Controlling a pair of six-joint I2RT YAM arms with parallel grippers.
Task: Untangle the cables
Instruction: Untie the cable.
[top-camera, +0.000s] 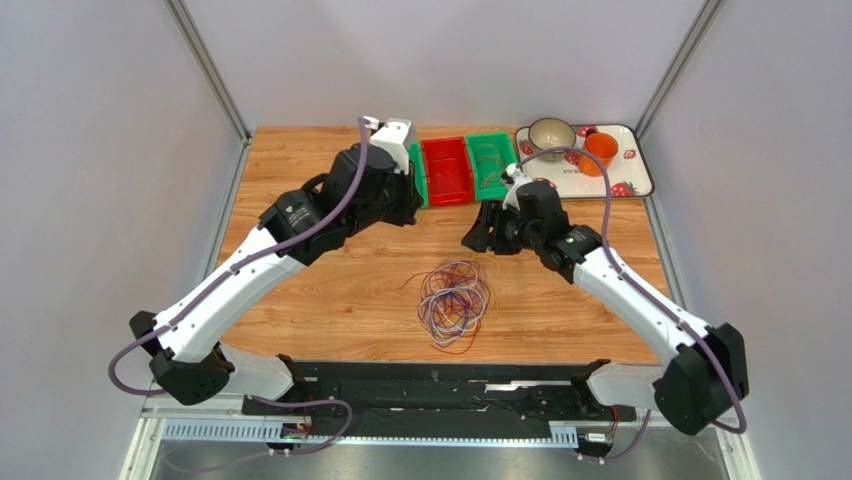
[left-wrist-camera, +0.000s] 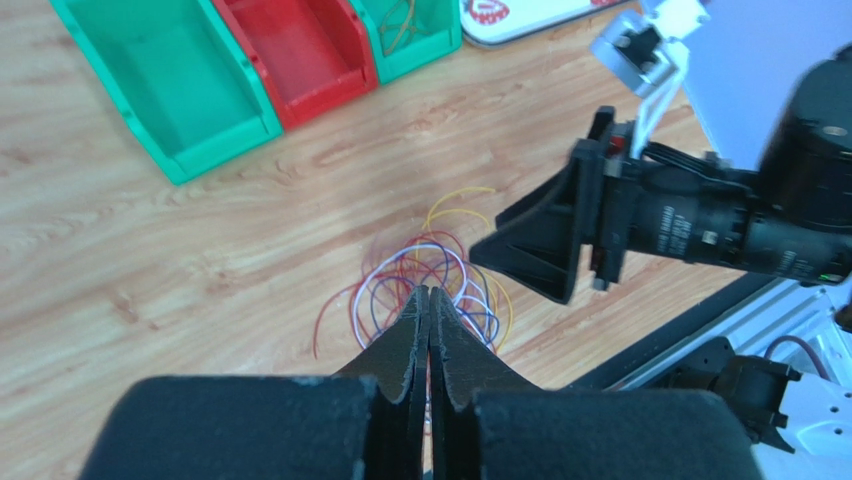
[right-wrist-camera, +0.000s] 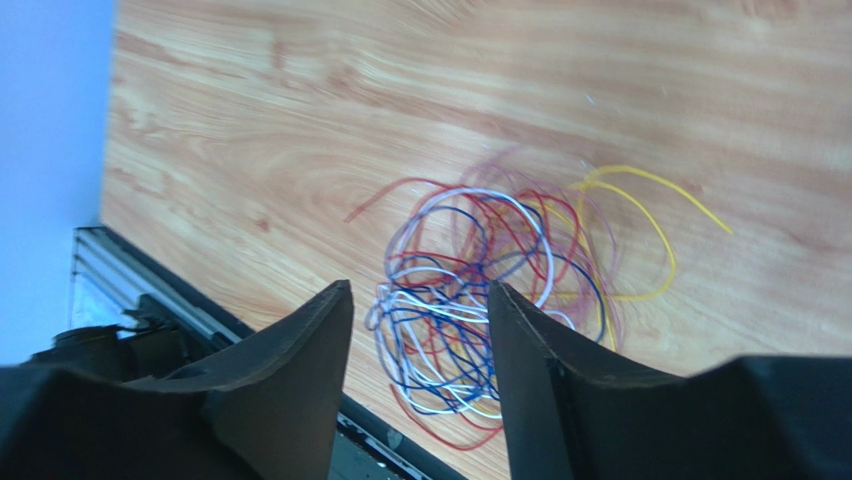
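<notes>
The cables (top-camera: 455, 303) lie in one tangled pile of red, blue, white, purple and yellow loops on the wooden table, in front of both arms. My left gripper (top-camera: 412, 212) hovers behind and left of the pile. In the left wrist view it (left-wrist-camera: 429, 292) is shut and empty, with the cables (left-wrist-camera: 440, 262) just beyond its tips. My right gripper (top-camera: 487, 240) is open and empty, above the table just behind the pile. In the right wrist view its jaws (right-wrist-camera: 420, 290) frame the cables (right-wrist-camera: 480, 270) below without touching them.
A red bin (top-camera: 447, 170) stands between two green bins at the back; the right green bin (top-camera: 490, 160) holds a few wires. A strawberry-print tray (top-camera: 630, 170) at the back right carries a bowl (top-camera: 551, 135) and an orange cup (top-camera: 601, 150). A black rail (top-camera: 450, 385) runs along the near edge.
</notes>
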